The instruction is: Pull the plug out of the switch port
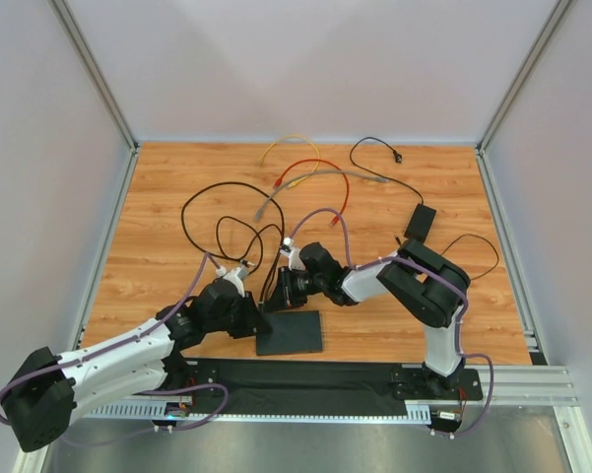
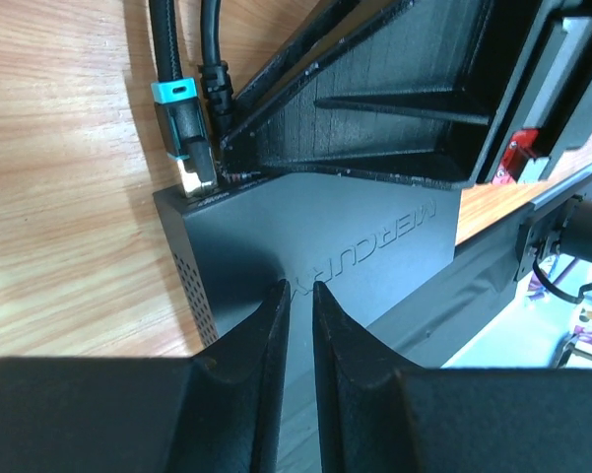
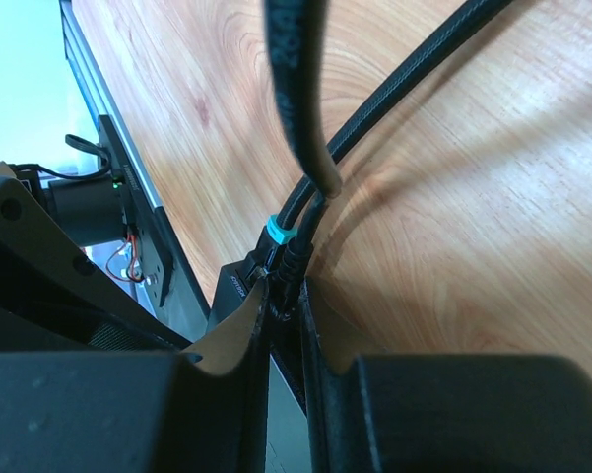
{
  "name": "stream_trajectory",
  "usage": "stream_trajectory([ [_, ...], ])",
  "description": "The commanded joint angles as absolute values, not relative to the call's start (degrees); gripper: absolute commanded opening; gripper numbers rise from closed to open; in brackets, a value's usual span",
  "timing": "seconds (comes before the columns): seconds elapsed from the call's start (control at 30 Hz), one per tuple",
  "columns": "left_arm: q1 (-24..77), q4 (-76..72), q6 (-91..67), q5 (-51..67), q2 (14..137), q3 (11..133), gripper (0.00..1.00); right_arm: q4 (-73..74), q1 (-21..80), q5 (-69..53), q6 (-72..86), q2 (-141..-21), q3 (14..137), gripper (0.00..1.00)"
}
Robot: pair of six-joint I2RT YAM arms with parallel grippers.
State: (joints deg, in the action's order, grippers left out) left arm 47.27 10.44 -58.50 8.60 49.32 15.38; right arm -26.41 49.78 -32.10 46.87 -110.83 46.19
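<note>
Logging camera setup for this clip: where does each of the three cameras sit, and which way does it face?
Top external: above and behind the bases, looking down the table; both arms show.
Left wrist: on the left end effector, facing the switch; its fingers show.
Right wrist: on the right end effector, facing the blue-collared plug; its fingers show.
Shared: both wrist views show the switch and that plug.

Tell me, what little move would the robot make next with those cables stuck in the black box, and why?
Probably a short pull by the right gripper straight back, away from the switch. Its fingers look closed around a black plug still seated in the switch's edge, while the left gripper presses on the switch's top, seemingly to hold it down. The teal-banded plug beside it stays plugged in.
</note>
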Motion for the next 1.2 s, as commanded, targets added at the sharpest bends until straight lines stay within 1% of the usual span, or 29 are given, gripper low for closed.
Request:
stream_trajectory([
  [0.0, 47.46, 15.03, -58.18, 6.77, 47.99, 13.36, 0.23, -29.0, 48.87, -28.04, 47.02, -112.85, 45.53, 0.0],
  [0.27, 47.46, 15.64, -58.62, 7.56, 46.5, 12.4, 0.23, -29.62, 48.25, -28.56, 47.46, -114.52, 46.67, 0.0],
  [0.43, 47.46, 16.0, -58.8, 7.29, 45.7, 12.04, 0.23, -32.26, 47.82, -26.37, 48.78, -112.77, 43.68, 0.0],
  [0.63, 47.55, 15.38, -58.89, 7.29, 45.7, 11.51, 0.23, -32.87, 46.93, -26.81, 49.13, -113.64, 44.21, 0.0],
  [0.87, 47.55, 15.56, -58.89, 7.12, 45.09, 11.34, 0.23, -33.48, 46.58, -26.19, 48.95, -112.06, 42.89, 0.0],
  [0.97, 47.55, 16.17, -58.71, 7.03, 44.56, 11.69, 0.23, -34.63, 46.06, -24.97, 48.96, -109.44, 40.96, 0.0],
  [1.07, 47.46, 16.43, -58.8, 6.94, 43.86, 11.69, 0.23, -31.74, 45.44, -23.47, 46.42, -106.1, 41.83, 0.0],
  [1.17, 47.55, 16.35, -58.89, 6.94, 43.33, 11.6, 0.24, -22.01, 45.26, -20.84, 42.37, -101.98, 45.08, 0.0],
])
